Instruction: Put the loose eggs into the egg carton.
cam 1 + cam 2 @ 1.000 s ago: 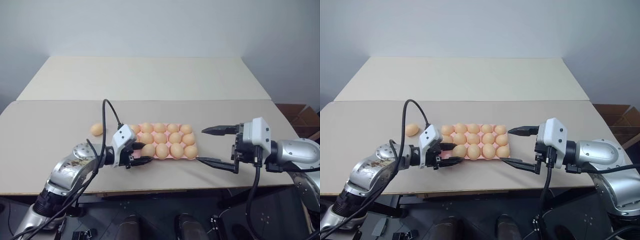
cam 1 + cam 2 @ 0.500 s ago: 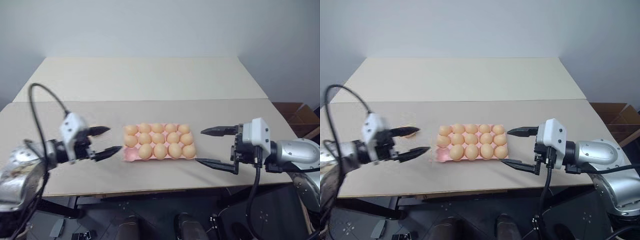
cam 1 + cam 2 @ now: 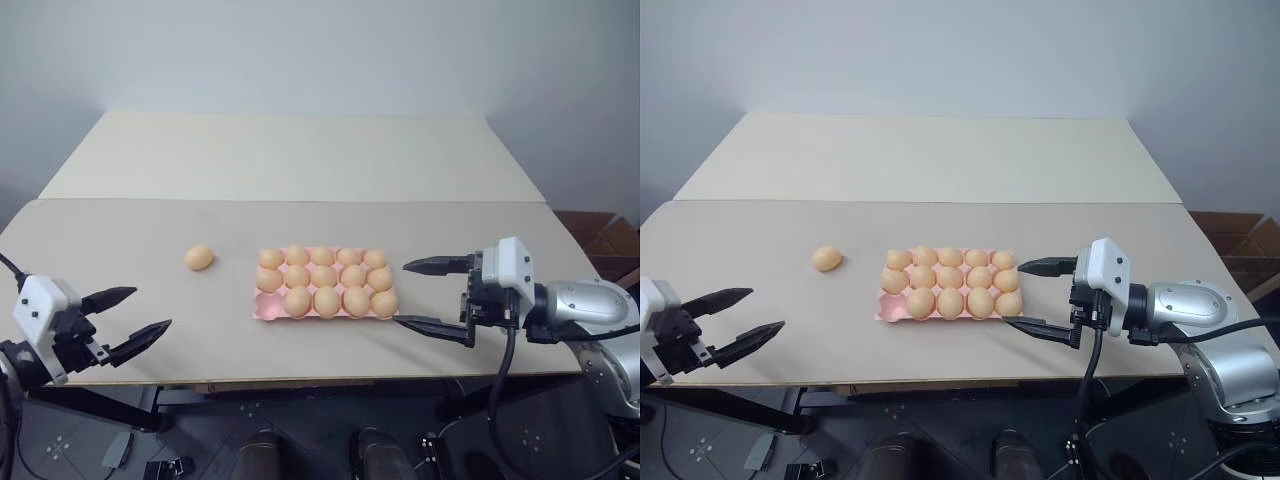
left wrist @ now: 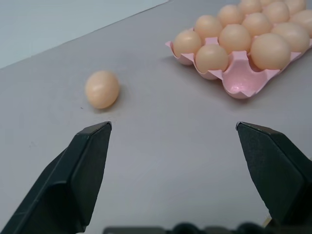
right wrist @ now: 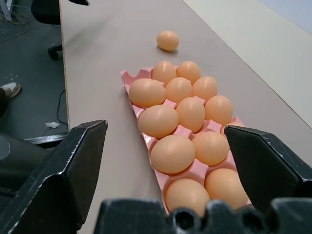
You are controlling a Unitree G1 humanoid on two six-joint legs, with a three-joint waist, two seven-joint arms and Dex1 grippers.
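One loose egg [image 3: 199, 257] lies on the table left of the pink egg carton [image 3: 262, 312]. Eggs fill the carton's cups except the front-left corner cup [image 4: 240, 84], which is bare. My left gripper [image 3: 152, 308] hovers open and empty at the table's near left edge, well short of the loose egg [image 4: 102, 89]. Open and empty too, my right gripper [image 3: 401, 293] sits just right of the carton [image 5: 134, 78], pointing across it towards the loose egg [image 5: 167, 40].
A second, paler tabletop [image 3: 290, 155] adjoins at the back. A cardboard box [image 3: 600, 232] stands on the floor at the right. Bare table [image 3: 110, 240] surrounds the loose egg.
My left gripper has pulled away from the carton's front-left corner to the table's near left edge, and its jaws have spread wider. The right gripper has stayed put.
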